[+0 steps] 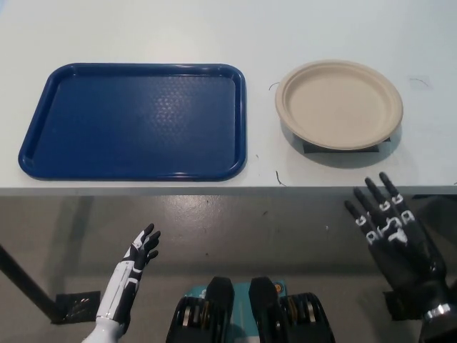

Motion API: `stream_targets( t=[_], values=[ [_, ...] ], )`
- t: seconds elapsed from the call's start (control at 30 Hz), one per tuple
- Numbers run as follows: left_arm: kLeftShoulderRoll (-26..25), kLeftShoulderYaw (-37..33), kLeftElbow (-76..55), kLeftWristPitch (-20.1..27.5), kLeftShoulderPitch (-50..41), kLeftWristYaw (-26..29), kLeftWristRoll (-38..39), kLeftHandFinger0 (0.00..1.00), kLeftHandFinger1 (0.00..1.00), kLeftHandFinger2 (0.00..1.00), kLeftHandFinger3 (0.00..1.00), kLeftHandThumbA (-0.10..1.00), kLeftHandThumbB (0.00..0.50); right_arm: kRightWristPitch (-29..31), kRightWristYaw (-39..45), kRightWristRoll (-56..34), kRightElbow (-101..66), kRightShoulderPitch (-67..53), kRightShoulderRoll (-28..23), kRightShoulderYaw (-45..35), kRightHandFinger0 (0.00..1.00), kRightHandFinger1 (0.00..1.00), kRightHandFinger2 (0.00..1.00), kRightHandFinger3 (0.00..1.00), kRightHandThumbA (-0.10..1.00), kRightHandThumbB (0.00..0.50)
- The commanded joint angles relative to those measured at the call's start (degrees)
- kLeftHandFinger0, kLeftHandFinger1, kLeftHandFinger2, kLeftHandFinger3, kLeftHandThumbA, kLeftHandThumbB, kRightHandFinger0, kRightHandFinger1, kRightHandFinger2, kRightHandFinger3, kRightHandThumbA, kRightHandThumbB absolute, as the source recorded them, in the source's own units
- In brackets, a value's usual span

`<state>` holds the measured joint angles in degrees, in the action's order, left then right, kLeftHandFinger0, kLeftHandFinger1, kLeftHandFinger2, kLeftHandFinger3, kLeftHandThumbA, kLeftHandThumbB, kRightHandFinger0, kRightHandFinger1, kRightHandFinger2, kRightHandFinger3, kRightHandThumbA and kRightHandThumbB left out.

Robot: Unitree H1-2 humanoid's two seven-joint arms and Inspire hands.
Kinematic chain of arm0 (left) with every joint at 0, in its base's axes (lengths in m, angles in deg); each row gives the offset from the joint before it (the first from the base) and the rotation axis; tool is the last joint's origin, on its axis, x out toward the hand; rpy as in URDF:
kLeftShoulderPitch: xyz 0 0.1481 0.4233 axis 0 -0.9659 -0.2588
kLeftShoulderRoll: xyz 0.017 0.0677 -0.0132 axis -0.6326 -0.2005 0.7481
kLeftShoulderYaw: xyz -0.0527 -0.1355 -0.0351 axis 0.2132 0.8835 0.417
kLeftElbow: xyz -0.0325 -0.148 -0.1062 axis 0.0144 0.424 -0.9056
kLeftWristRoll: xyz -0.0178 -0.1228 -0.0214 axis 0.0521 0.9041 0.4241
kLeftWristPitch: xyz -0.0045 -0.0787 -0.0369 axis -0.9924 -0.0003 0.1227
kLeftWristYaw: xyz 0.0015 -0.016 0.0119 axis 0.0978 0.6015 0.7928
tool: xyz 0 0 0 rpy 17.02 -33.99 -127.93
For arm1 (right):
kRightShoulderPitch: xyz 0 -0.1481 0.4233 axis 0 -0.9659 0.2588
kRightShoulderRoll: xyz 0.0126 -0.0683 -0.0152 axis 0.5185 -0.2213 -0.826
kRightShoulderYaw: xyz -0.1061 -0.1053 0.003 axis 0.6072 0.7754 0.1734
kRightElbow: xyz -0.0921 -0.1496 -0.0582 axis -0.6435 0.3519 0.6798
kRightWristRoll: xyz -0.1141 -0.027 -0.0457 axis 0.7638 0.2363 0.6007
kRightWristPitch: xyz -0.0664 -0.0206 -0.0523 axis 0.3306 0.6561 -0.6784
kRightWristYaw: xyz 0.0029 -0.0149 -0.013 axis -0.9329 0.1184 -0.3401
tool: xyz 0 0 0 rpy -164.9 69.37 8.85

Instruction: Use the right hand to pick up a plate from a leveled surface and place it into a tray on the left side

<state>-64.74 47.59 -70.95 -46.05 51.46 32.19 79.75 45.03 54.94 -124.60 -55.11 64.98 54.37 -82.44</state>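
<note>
A beige round plate [339, 103] rests on a small dark stand at the right of the white table [285, 28]. An empty blue tray [136, 120] lies on the table's left part. My black right hand [393, 232] is open with fingers spread, below the table's front edge and just under the plate's right side, touching nothing. My white left hand [136, 261] rests open at the lower left, below the table edge, holding nothing.
The table's front edge runs across the picture at mid height, with grey floor beneath it. A dark table leg [25, 282] slants at the lower left. Bare table surface lies between the tray and the plate.
</note>
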Motion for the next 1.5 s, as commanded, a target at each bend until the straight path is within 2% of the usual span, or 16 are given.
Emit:
stream_targets(
  t=[0.0, 0.17, 0.37, 0.53, 0.73, 0.8, 1.03, 1.43, 1.47],
  values=[
    [-1.18, 0.12, -2.4, 3.87, 1.31, -0.16, -1.07, 1.0, 1.0, 1.0, 1.0, 1.0, 0.137, -6.37, -4.18, -15.79, -2.94, 6.86, 1.94, -4.27, 1.0, 1.0, 1.0, 1.0, 1.0, 0.345],
    [-1.27, 0.2, -2.07, 4.22, 1.69, -0.02, -1.32, 1.0, 1.0, 1.0, 1.0, 1.0, 0.124, -7.44, -3.85, -14.63, 0.83, 8.8, 2.59, -5.9, 1.0, 1.0, 1.0, 1.0, 1.0, 0.341],
    [-1.21, 0.21, -1.99, 4.27, 1.57, -0.09, -1.18, 1.0, 1.0, 1.0, 1.0, 1.0, 0.147, -8.6, -2.75, -13.62, 5.23, 10.23, 3.32, -7.84, 1.0, 1.0, 1.0, 1.0, 1.0, 0.337],
    [-1.18, 0.2, -1.81, 4.82, 1.6, 0.14, -1.57, 1.0, 1.0, 1.0, 1.0, 1.0, 0.131, -9.2, -2.63, -12.23, 6.88, 10.03, 3.4, -8.56, 1.0, 1.0, 1.0, 1.0, 1.0, 0.335],
    [-1.15, 0.2, -1.64, 4.61, 2.07, -0.05, -1.35, 1.0, 1.0, 1.0, 1.0, 1.0, 0.121, -9.23, -1.22, -13.42, 6.16, 7.52, 3.03, -8.37, 1.0, 1.0, 1.0, 1.0, 1.0, 0.344],
    [-1.18, 0.17, -1.74, 4.56, 2.07, -0.05, -1.47, 1.0, 1.0, 1.0, 1.0, 1.0, 0.121, -9.23, -1.29, -14.38, 4.42, 5.63, 2.72, -8.0, 1.0, 1.0, 1.0, 1.0, 1.0, 0.368],
    [-1.4, 0.33, -1.36, 4.51, 2.2, -0.35, -0.83, 1.0, 1.0, 1.0, 1.0, 1.0, 0.123, -9.23, -1.18, -16.64, -1.16, 1.07, 1.08, -6.32, 1.0, 1.0, 1.0, 1.0, 1.0, 0.364],
    [-1.05, 0.26, -1.66, 4.23, 2.05, -0.01, -1.32, 1.0, 1.0, 1.0, 1.0, 1.0, 0.111, -9.23, -4.1, -14.07, 5.98, 6.96, 1.57, -6.36, 1.0, 1.0, 1.0, 1.0, 1.0, 0.355],
    [-1.02, 0.33, -1.55, 4.67, 2.04, 0.05, -1.18, 1.0, 1.0, 1.0, 1.0, 1.0, 0.091, -9.23, -4.54, -13.98, 6.42, 7.7, 1.74, -6.58, 1.0, 1.0, 1.0, 1.0, 1.0, 0.359]
  ],
)
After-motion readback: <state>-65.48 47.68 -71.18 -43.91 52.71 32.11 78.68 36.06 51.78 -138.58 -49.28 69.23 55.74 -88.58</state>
